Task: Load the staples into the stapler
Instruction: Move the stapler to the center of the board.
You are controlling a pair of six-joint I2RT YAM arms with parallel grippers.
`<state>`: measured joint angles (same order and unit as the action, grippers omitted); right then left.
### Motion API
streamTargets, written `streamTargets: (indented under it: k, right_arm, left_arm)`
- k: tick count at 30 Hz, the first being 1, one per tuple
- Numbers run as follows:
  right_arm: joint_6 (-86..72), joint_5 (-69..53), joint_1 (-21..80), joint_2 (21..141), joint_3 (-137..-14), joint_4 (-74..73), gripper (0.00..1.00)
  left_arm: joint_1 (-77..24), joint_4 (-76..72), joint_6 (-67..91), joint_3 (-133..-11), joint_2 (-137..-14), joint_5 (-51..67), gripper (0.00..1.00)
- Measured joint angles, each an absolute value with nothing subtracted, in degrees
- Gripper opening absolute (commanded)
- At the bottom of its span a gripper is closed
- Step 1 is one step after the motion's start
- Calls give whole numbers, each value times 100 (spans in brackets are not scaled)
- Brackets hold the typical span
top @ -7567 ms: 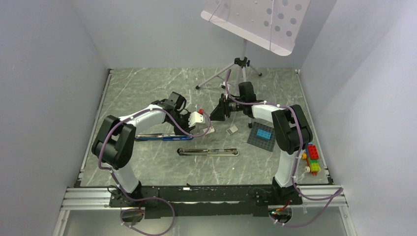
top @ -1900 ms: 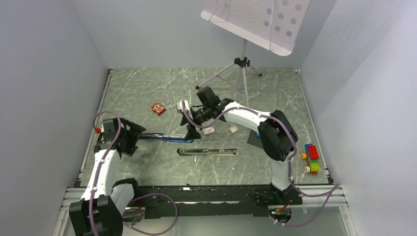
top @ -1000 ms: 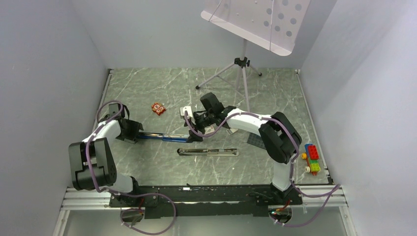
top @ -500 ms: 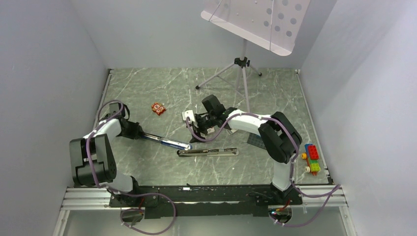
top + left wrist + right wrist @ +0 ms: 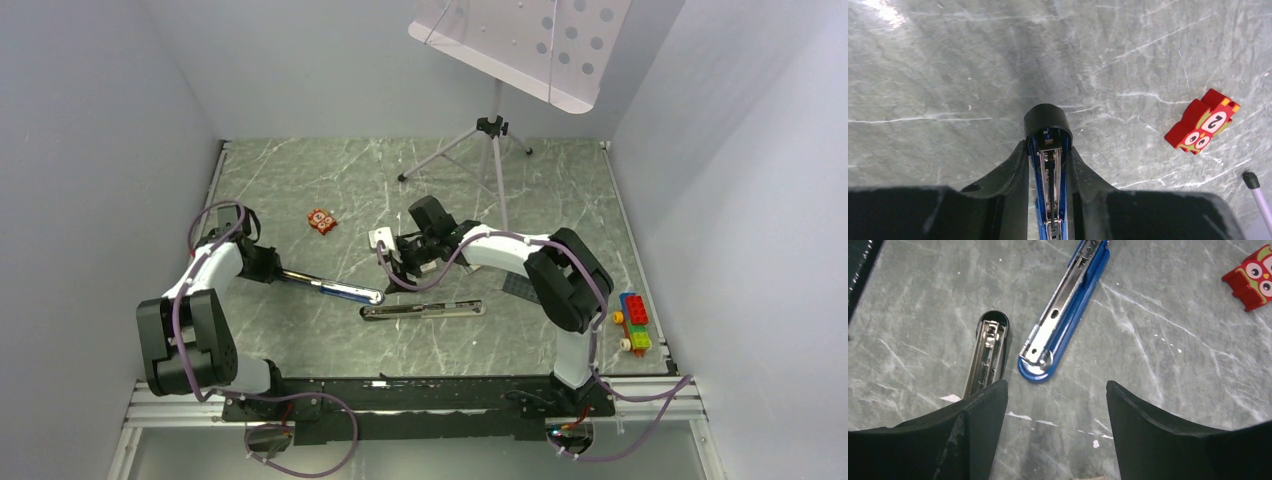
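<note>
Stapler [image 5: 335, 289] swung (in left hand [image 5: 1048, 150]).

Blue stapler [image 5: 1066, 307]: glossy plastic, shiny metal rail (mirror-bright tip). Table [image 5: 1173, 365]: smooth grey marble-look.

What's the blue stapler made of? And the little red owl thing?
Blue stapler: shiny silver metal rail with mirror glints, in a glossy blue base, likely plastic or painted metal. Red owl block: solid red, printed face; painted wood or plastic, cannot tell.
</note>
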<state>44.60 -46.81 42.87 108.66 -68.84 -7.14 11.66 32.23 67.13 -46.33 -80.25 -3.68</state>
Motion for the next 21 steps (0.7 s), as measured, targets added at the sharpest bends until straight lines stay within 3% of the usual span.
streamTargets:
  k: [21]
  right_arm:
    - [3218, -3605, 4880, 11061, -6552, 773, 76]
  left_arm:
    - [521, 4034, 7594, -5352, -7371, -1337, 0]
